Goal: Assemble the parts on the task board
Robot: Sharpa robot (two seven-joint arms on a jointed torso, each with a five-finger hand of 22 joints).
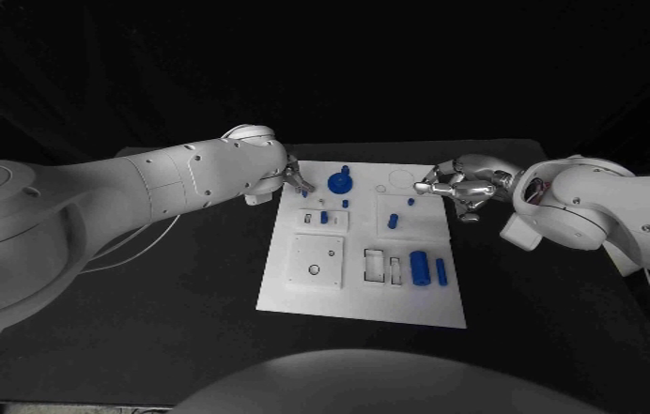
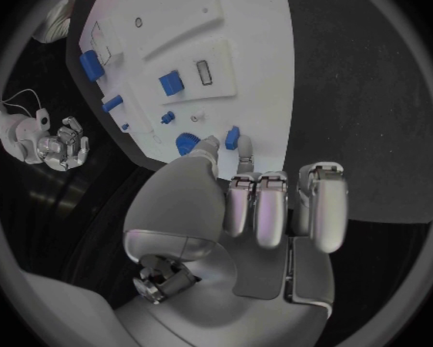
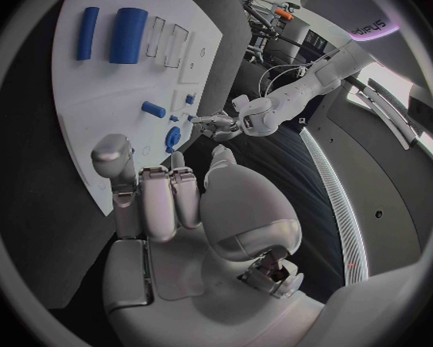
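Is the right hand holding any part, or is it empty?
Empty, it seems: the right hand hovers at the board's far right corner, fingers curled, no blue piece visible between them.

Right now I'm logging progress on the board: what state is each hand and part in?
left hand: fingertips at the board's far left corner, by a small blue part
right hand: hovering at the board's far right edge, holding nothing
task board: flat on the table
two blue cylinders: lying flat
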